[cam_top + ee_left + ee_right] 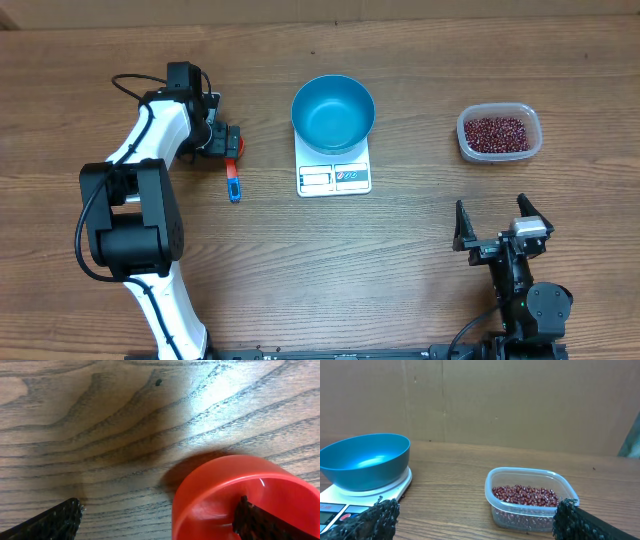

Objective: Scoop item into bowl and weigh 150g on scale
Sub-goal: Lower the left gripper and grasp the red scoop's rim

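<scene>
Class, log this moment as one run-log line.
left end effector open, straddling scoop wall | right end effector open, empty | bowl empty, on scale | beans in tub

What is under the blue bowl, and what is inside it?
The bowl stands on the white scale. Only the scale's front strip, with display and buttons, shows clearly. Most of its platform is covered by the bowl. Inside, the bowl looks empty.

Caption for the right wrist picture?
Open right gripper facing blue bowl on white scale, beside clear tub of beans.
</scene>
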Tool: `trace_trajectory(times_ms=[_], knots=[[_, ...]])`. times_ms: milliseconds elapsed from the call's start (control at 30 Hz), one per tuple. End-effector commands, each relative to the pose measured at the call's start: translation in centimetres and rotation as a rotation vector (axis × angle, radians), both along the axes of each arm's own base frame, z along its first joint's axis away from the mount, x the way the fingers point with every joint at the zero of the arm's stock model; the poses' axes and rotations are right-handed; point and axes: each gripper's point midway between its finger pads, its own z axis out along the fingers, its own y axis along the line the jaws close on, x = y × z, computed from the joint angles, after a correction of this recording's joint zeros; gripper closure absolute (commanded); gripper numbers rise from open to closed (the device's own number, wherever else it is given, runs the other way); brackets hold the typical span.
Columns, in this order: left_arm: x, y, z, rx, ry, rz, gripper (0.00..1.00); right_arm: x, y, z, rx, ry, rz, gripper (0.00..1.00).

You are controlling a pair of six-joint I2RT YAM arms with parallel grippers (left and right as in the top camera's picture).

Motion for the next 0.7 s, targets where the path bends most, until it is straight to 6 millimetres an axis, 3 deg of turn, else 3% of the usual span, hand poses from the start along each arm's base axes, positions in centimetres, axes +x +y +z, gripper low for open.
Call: trace_trajectory(times_ms=[0,467,667], knots=[[-0.35,0.38,-0.62,0.009,0.015,0.010,0.00,0.00,0.12,-0.21,-0.001,-0.003,0.004,0.00],[-0.25,0.33,-0.60,0.008,0.011,0.009,0.00,0.00,0.12,-0.21,-0.001,-0.003,0.004,0.00],[-0.25,0.33,-0.60,0.008,0.011,0.009,0.20,0.00,0.12,-0.21,-0.001,-0.003,0.004,0.00]])
